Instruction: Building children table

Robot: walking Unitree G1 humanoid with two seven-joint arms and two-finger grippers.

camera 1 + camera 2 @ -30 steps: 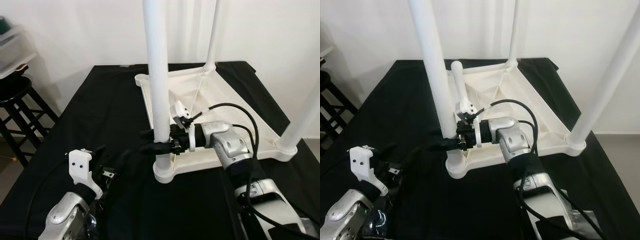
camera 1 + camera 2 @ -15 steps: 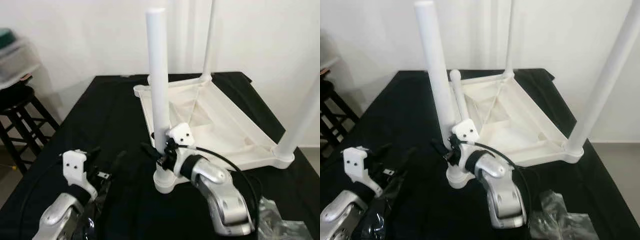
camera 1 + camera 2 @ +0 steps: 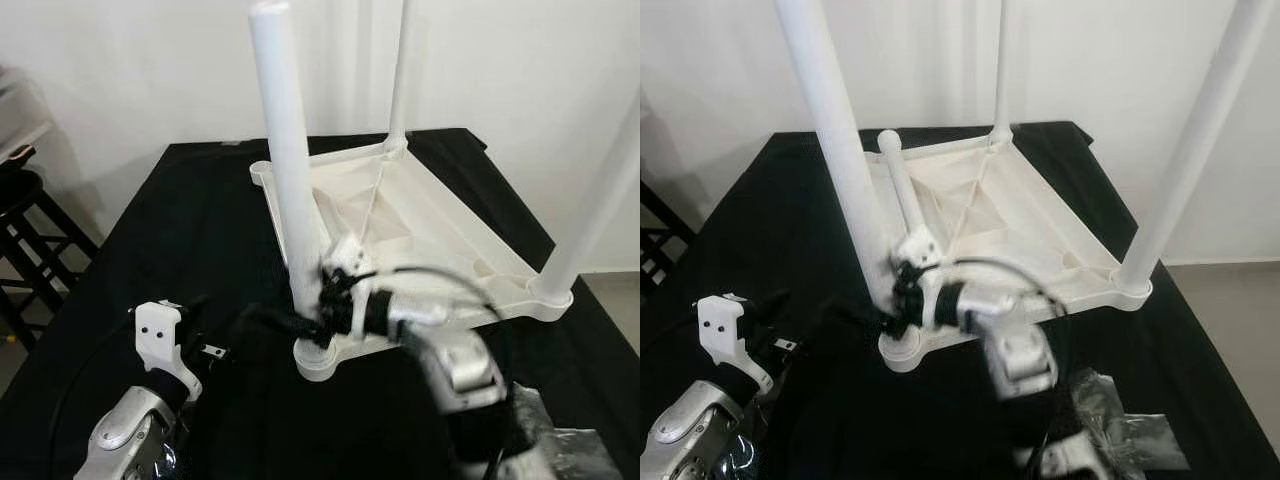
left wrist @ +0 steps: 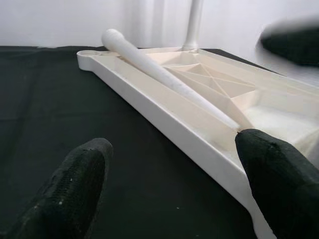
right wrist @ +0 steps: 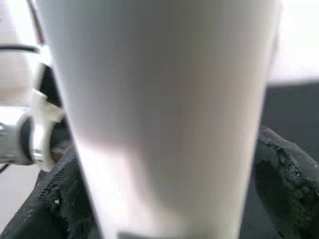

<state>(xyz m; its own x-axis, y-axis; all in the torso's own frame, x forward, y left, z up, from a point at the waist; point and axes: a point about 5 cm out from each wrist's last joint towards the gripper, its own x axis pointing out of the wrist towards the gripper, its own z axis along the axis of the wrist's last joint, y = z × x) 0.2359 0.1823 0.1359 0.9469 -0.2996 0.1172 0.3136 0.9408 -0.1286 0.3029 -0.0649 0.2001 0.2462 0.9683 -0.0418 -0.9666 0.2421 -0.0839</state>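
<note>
Smooth white plastic table, matt black cloth

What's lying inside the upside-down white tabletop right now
A loose white leg lies inside the upturned tabletop, along its left edge among the ribs. The leg's near end is hidden behind the right hand.

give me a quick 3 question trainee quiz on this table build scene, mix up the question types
1. True or false: the loose leg lying in the upturned tabletop is already screwed into a corner.
2. Multiple choice: the right hand is at
A. the top of the far leg
B. the low part of the near leg, above its socket
C. the black stool
3. Fill in: the left hand hovers with its fingers ____ over the black cloth, beside the tabletop's edge.

Key
1. False: it lies loose, tilted along the frame.
2. B
3. open
</note>
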